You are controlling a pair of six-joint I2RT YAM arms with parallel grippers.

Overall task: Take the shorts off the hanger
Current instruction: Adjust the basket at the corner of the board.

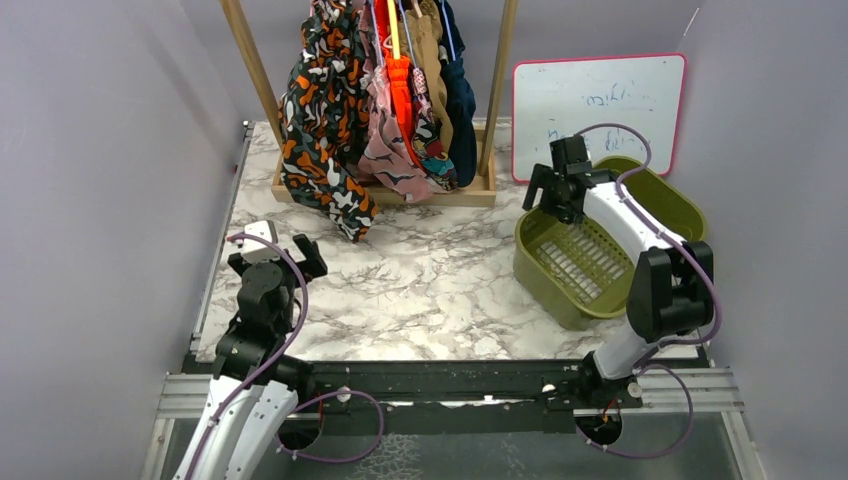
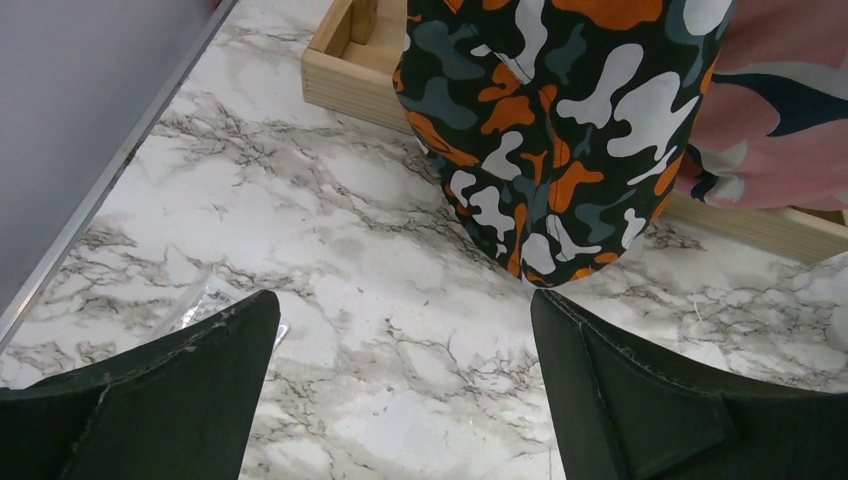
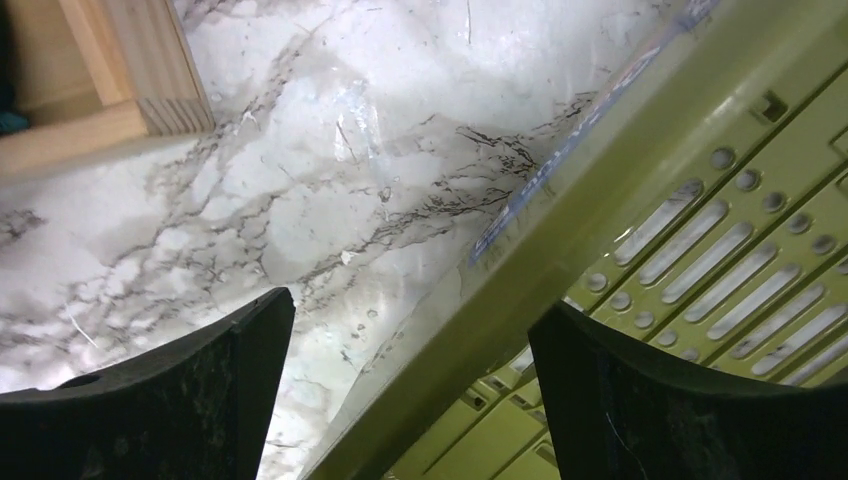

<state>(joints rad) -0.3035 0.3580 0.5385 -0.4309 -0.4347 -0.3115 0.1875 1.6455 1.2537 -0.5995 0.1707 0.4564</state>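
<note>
Several pairs of shorts hang side by side from a wooden rack [image 1: 497, 90] at the back: blotch print [image 1: 320, 130], pink print [image 1: 385, 150], orange [image 1: 400, 80], tan [image 1: 430, 50] and navy [image 1: 460, 100]. The hangers are partly in view at the top edge. My left gripper [image 1: 290, 245] stands open well above the marble, near the front left. In its wrist view the left gripper [image 2: 405, 310] is empty, with the blotch shorts' hem [image 2: 560, 120] hanging just beyond it. My right gripper [image 1: 556, 200] is open and empty above the basket's far left rim [image 3: 560, 260], which runs under the right gripper [image 3: 410, 310].
An olive green slotted basket [image 1: 690, 205] sits at the right of the marble table [image 1: 430, 290]. A whiteboard [image 1: 600, 110] leans on the back wall behind it. The rack's wooden base frame [image 2: 350, 75] lies on the table; its corner [image 3: 130, 100] is near the right gripper. Grey walls close both sides.
</note>
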